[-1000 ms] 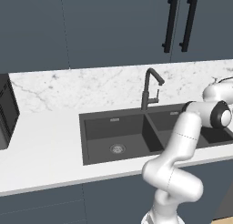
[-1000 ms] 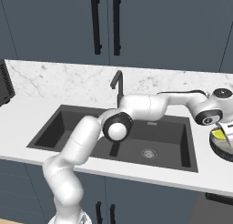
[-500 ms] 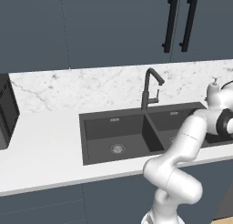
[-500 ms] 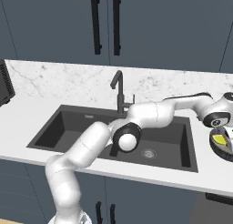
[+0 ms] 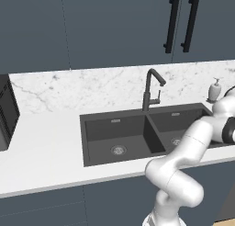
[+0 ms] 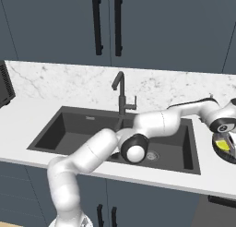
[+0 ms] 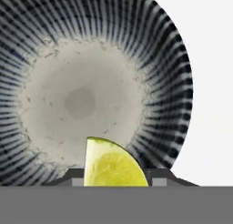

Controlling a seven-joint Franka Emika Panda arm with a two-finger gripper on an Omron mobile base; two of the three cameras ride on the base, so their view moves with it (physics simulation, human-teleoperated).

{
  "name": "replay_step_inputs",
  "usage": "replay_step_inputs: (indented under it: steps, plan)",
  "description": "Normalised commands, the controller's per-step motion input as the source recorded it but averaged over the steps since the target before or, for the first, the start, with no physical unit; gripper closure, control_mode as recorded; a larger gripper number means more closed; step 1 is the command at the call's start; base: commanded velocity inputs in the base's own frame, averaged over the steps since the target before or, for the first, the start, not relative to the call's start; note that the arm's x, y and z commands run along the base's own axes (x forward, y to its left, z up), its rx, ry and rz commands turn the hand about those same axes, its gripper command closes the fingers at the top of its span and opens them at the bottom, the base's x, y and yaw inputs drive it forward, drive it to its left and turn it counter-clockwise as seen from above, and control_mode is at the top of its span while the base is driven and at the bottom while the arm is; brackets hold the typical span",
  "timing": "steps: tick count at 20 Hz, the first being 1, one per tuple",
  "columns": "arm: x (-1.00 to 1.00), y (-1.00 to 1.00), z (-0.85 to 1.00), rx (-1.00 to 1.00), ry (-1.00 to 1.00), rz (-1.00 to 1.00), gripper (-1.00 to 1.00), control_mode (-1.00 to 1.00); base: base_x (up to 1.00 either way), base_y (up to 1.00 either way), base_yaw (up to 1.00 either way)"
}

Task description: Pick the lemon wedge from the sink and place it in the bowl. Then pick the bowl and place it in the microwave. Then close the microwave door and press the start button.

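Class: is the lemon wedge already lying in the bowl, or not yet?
Not yet. The lemon wedge sits between the pincer tips, above the empty bowl.

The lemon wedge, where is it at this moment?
In the hand view the lemon wedge sits between the tool's fingertips, directly over the bowl. In the right base view it is at the far right, right of the sink.

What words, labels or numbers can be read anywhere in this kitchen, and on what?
None can be read. The soap dispenser, the faucet, the cabinet handles, the striped bowl and the lemon wedge carry no lettering, and the black microwave at the edge shows none.
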Motion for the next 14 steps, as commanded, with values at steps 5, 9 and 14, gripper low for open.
replay_step_inputs:
  steps: [5, 9, 14]
  plan:
    - [0.02, 0.0, 0.0, 0.0, 0.0, 0.0, -1.0, -1.0, 0.0, 0.0, 0.0]
    - [0.0, 0.05, 0.02, 0.0, -0.01, 0.0, -1.0, -1.0, 0.0, 0.0, 0.0]
    - [-0.36, 0.4, 0.0, 0.0, -0.03, 0.0, -1.0, -1.0, 0.0, 0.0, 0.0]
